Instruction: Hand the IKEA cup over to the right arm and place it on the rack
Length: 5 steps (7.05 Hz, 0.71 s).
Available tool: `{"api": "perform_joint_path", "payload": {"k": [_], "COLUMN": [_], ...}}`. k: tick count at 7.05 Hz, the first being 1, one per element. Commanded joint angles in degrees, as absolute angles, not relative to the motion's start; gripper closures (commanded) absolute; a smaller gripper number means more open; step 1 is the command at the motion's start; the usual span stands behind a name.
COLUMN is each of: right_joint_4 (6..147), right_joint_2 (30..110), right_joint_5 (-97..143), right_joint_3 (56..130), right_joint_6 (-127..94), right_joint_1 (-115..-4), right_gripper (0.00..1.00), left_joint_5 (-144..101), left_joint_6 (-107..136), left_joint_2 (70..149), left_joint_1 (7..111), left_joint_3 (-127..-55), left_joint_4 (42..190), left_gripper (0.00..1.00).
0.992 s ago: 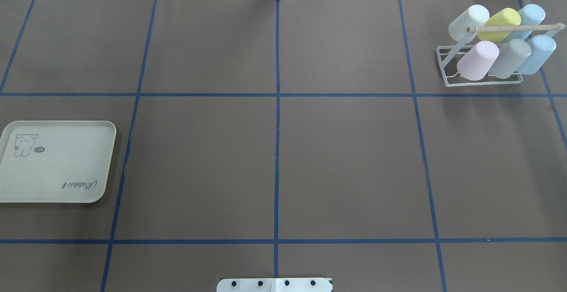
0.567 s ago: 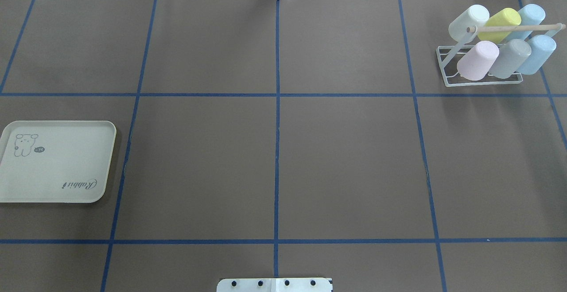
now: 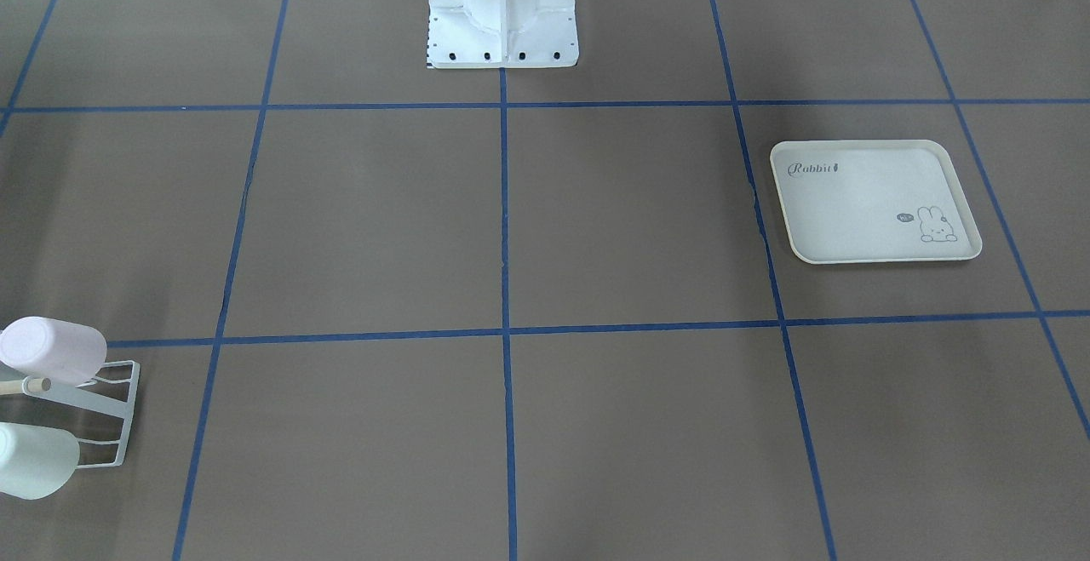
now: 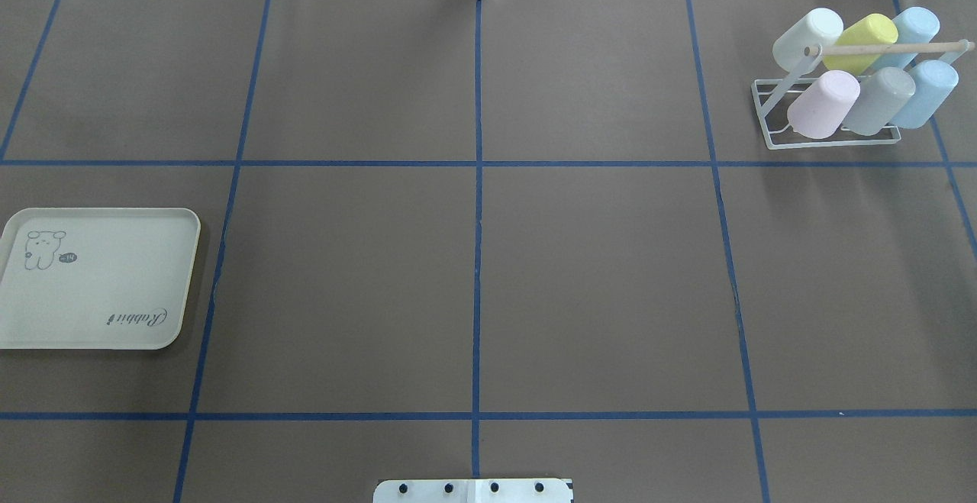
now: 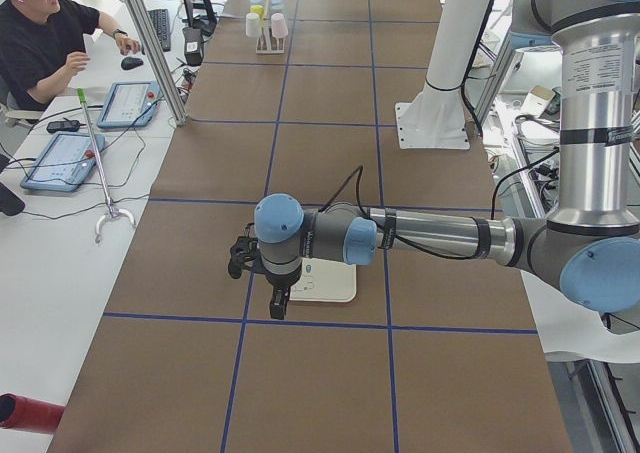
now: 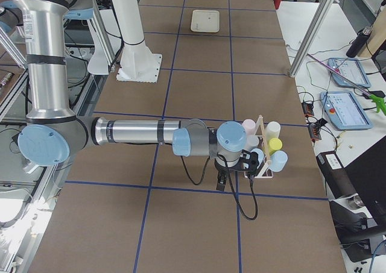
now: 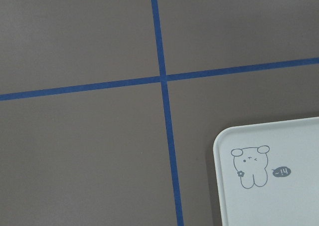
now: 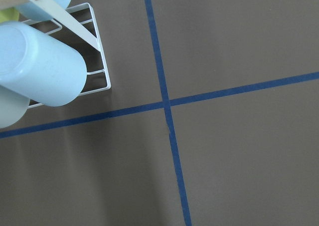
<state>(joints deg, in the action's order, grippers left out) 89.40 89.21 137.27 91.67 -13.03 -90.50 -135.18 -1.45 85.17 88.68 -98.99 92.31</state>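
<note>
Several pastel IKEA cups hang on the white wire rack (image 4: 832, 143) at the table's far right: pink (image 4: 823, 104), grey (image 4: 879, 100) and blue (image 4: 923, 93) in front, white, yellow and pale blue behind, under a wooden rod (image 4: 893, 48). In the exterior right view my right gripper (image 6: 232, 170) hovers just beside the rack (image 6: 260, 131); its wrist view shows a blue cup (image 8: 40, 61) on the rack's corner (image 8: 102, 61). My left gripper (image 5: 258, 278) hangs beside the cream tray (image 5: 325, 283). Whether either gripper is open or shut, I cannot tell.
The cream rabbit-print tray (image 4: 99, 282) lies at the left edge, its corner in the left wrist view (image 7: 279, 206). The white robot base (image 3: 502, 16) stands at mid table. A seated person (image 5: 40, 33) and tablets are beside the table.
</note>
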Motion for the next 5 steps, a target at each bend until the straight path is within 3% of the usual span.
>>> {"api": "perform_joint_path", "payload": {"k": [1, 5], "right_joint_4": [89.5, 89.6], "right_joint_2": [89.1, 89.2], "right_joint_5": [137.1, 137.2], "right_joint_3": [91.7, 91.5], "right_joint_6": [-13.7, -13.7], "right_joint_1": [-90.5, -90.5], "right_gripper": [0.00, 0.00], "left_joint_5": [-135.1, -134.9], "left_joint_6": [-8.0, -12.4], "left_joint_2": [84.8, 84.5], "left_joint_1": [88.7, 88.9], "left_joint_3": [-99.3, -99.3], "left_joint_4": [92.1, 91.8], "left_gripper": [0.00, 0.00]}}
